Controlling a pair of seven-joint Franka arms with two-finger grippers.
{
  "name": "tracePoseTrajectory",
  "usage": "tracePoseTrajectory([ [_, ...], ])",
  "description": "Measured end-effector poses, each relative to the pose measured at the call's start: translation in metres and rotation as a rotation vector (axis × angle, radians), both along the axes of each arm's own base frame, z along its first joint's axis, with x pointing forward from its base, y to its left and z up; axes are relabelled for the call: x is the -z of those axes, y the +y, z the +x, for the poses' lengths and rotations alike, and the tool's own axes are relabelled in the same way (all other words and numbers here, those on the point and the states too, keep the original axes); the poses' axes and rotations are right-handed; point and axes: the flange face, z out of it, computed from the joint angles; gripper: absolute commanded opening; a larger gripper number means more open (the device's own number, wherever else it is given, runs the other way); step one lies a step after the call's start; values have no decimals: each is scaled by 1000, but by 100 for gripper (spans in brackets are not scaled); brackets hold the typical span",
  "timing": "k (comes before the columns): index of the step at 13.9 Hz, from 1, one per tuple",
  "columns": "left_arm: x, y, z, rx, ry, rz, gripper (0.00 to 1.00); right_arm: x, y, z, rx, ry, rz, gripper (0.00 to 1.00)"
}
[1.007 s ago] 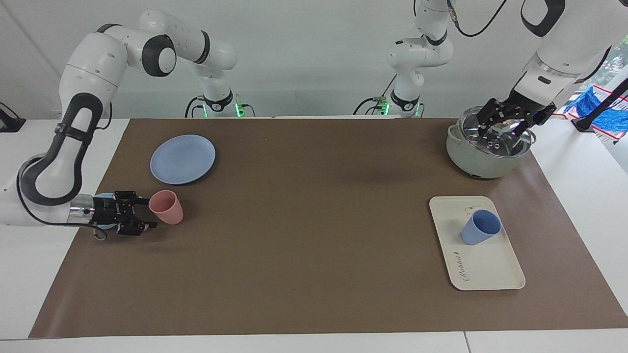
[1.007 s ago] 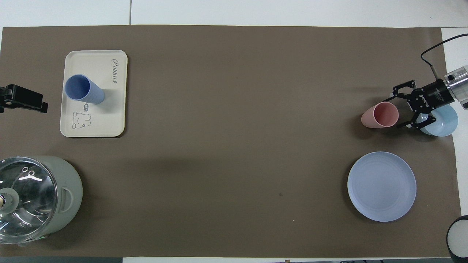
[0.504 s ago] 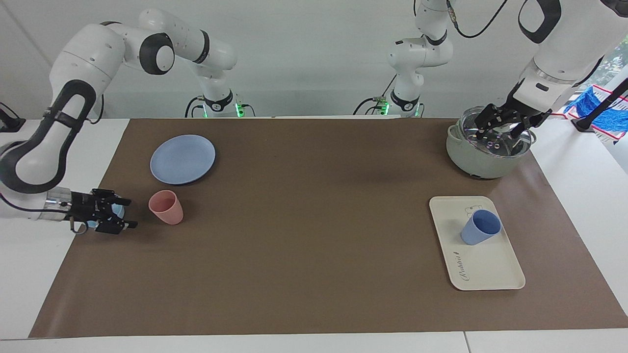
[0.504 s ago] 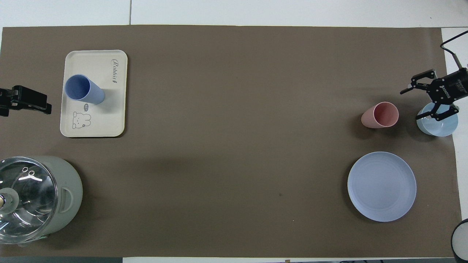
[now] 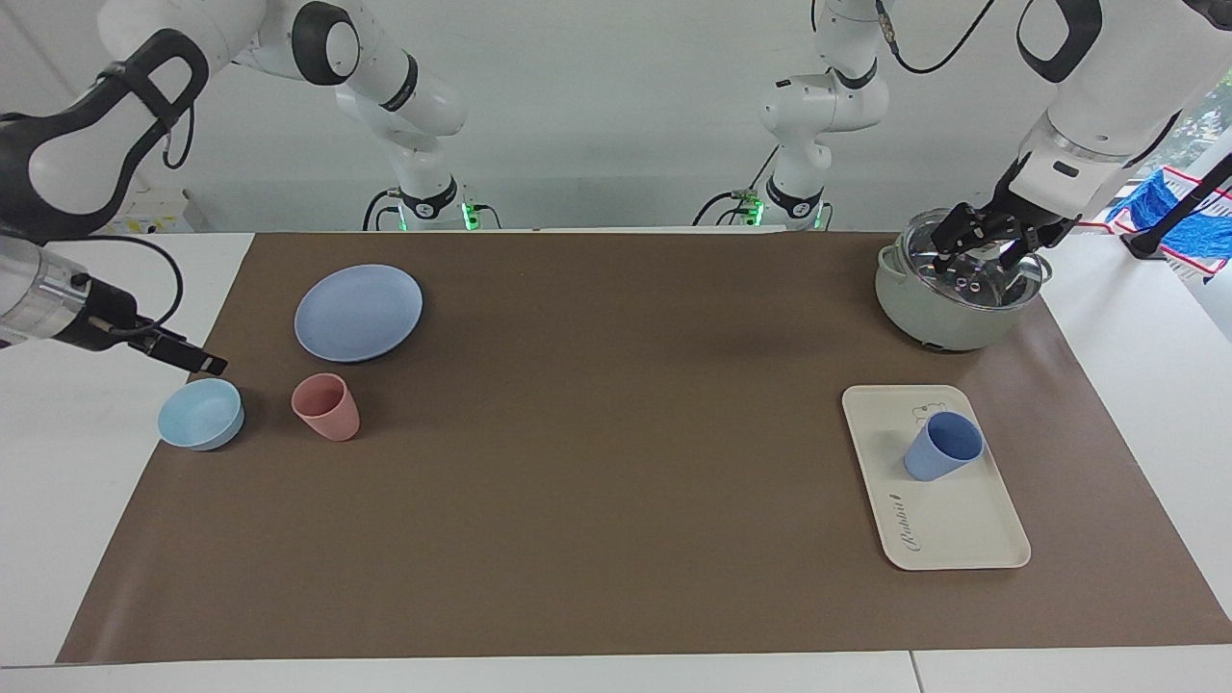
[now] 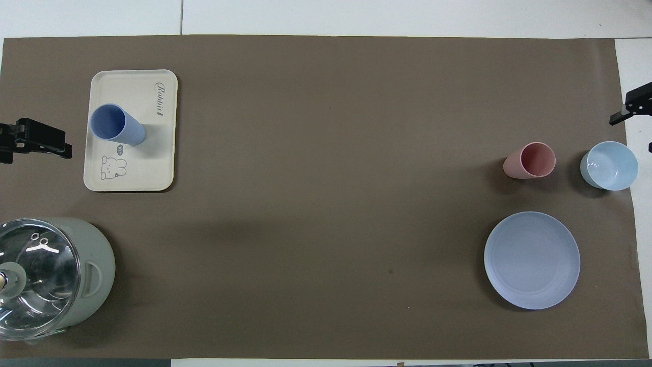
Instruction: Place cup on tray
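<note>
Brown mat (image 5: 597, 462): cup (image 5: 941, 446) is seen upright on tray (image 5: 962, 529).
Right gripper (image 5: 183, 356), since withdrawn from pink tumbler (image 5: 326, 406), is raised, empty, spread; left gripper (image 5: 991, 245) is held spread over pot (image 5: 948, 318).

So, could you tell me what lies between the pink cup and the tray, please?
Nothing: only bare brown mat separates the pink cup from the tray, clearest in the overhead view.

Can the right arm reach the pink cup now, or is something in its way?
Probably yes. The right gripper hangs open over the table edge above the light-blue bowl, holding nothing. The pink cup stands upright beside that bowl, apart from it and from the blue plate, with its top uncovered.
</note>
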Motion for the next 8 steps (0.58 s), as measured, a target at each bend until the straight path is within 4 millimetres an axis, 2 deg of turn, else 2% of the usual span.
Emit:
tracePoseTrajectory([
  [2,-1,1,0,-6,-1,0,100,-20,17,-11,-28,0,9,100],
  [6,-1,1,0,-6,-2,-1,100,-57,35,-27,-84,-56,11,100],
  [8,-1,1,0,-6,-2,-1,100,-75,47,-38,-176,-78,-35,100],
])
